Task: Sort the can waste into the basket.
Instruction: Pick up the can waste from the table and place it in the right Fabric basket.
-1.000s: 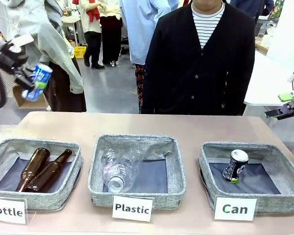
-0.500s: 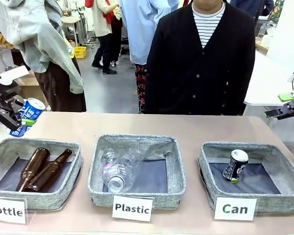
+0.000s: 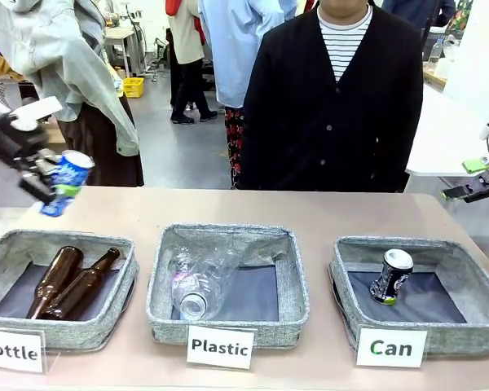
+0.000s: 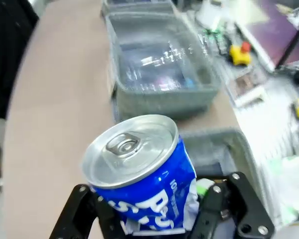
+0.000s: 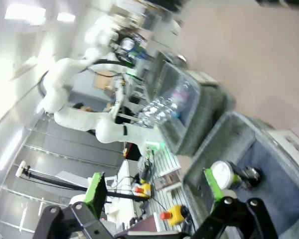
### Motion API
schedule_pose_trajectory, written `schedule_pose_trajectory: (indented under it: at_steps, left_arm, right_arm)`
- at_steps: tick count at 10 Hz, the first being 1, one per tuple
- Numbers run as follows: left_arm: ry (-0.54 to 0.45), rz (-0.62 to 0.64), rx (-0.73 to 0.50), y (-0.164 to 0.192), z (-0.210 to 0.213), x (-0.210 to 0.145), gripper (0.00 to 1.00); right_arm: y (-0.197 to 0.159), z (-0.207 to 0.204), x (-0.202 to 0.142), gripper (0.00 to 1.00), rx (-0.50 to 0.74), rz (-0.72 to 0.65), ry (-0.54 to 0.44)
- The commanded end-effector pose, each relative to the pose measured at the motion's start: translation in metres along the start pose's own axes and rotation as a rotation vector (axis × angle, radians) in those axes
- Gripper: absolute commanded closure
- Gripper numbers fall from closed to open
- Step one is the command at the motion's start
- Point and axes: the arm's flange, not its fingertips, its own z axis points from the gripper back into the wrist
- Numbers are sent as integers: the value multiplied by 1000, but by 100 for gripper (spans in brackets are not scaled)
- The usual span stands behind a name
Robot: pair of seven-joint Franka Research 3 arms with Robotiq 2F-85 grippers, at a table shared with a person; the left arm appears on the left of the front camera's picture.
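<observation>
Step in hand: transport of the second can. The left claw, at the left edge of the frame above the bench, is clamped on the blue and white can. The black can lies inside the basket signed "Can", lower right of the frame. The right claw hangs at the right edge, jaws wide, holding nothing. Next move, by judgement: carry the can across the frame, past both other baskets, then release it above the "Can" basket.
</observation>
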Motion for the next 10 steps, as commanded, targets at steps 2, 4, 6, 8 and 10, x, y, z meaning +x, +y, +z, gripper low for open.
schedule_pose_trajectory:
  at_steps: [2, 4, 6, 8, 10]
  left_arm:
    - [-122, -43, 96, 52, -78, 172, 97]
    - [46, -119, -85, 56, -135, 271, 97]
    - [173, -5, -85, 74, -196, 361, 97]
    - [265, 29, -122, 96, -285, 411, 97]
    - [385, 66, -92, 124, -377, 441, 97]
  right_arm:
    - [65, -16, -34, 0, -403, -209, 145]
    - [60, 1, -73, 0, -564, -347, 38]
    - [41, 42, -114, 0, -596, -553, -187]
    - [27, 69, -150, 0, -511, -577, -293]
    - [29, 66, -148, 0, -570, -568, -215]
